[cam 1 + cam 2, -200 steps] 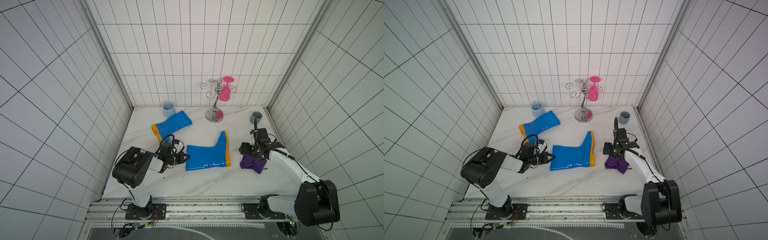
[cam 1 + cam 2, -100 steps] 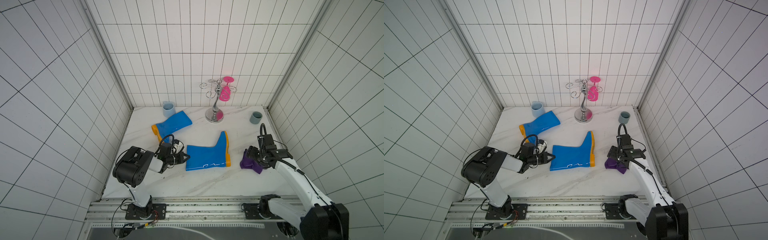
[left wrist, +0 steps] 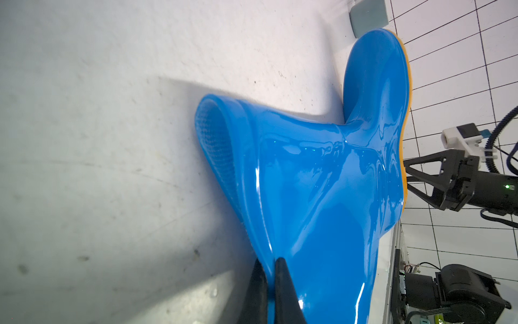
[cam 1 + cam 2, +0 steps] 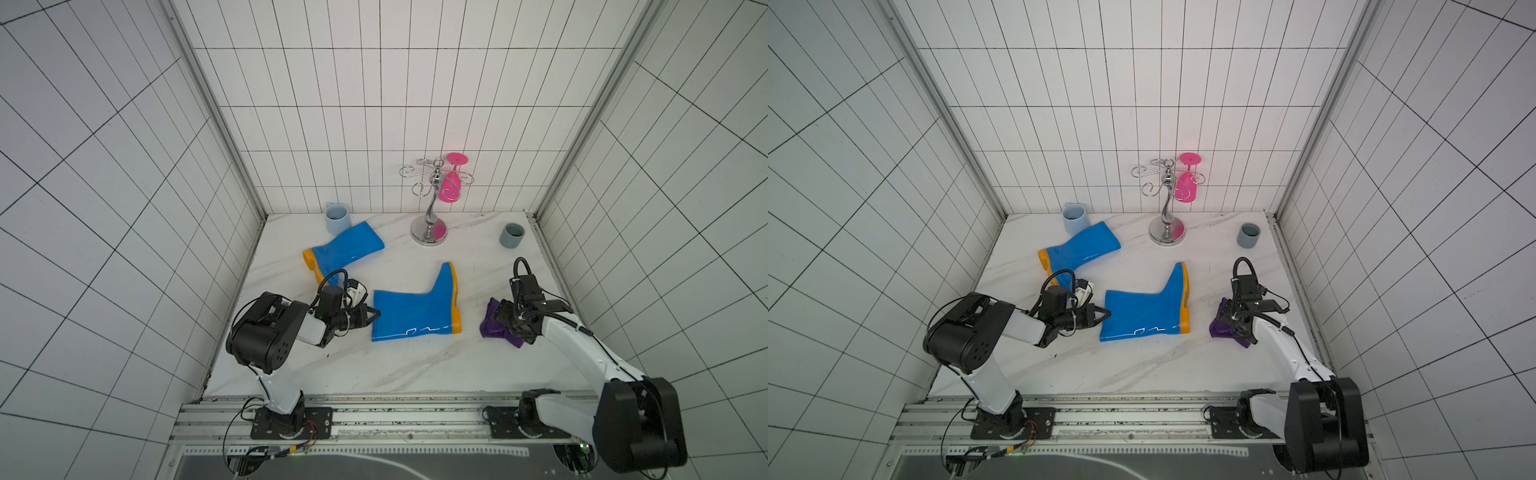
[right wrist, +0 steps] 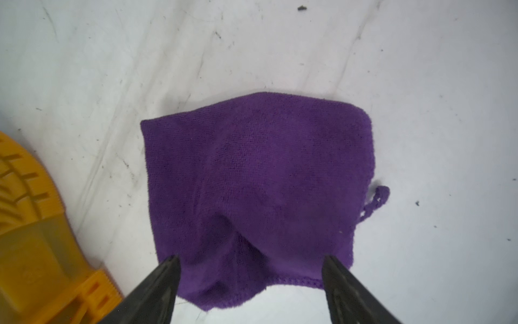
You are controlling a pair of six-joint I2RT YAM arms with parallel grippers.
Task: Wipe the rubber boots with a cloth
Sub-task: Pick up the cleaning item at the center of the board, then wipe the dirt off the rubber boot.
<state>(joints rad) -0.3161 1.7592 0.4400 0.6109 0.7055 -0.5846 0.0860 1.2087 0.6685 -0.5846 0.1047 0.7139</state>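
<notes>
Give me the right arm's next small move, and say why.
Probably lower a little and close the right gripper on the cloth. Its jaws stand open on either side of the cloth's edge, and the cloth lies ungripped on the table. The left gripper is already shut on the near boot at its shaft rim, so that boot looks ready for wiping.

Near boot (image 4: pixel 411 316), cuff pinched in my left gripper (image 4: pixel 375 323), and far boot (image 4: pixel 345 251) lie on their sides, blue with orange soles; purple cloth (image 4: pixel 492 328) lies beside the near sole.
</notes>
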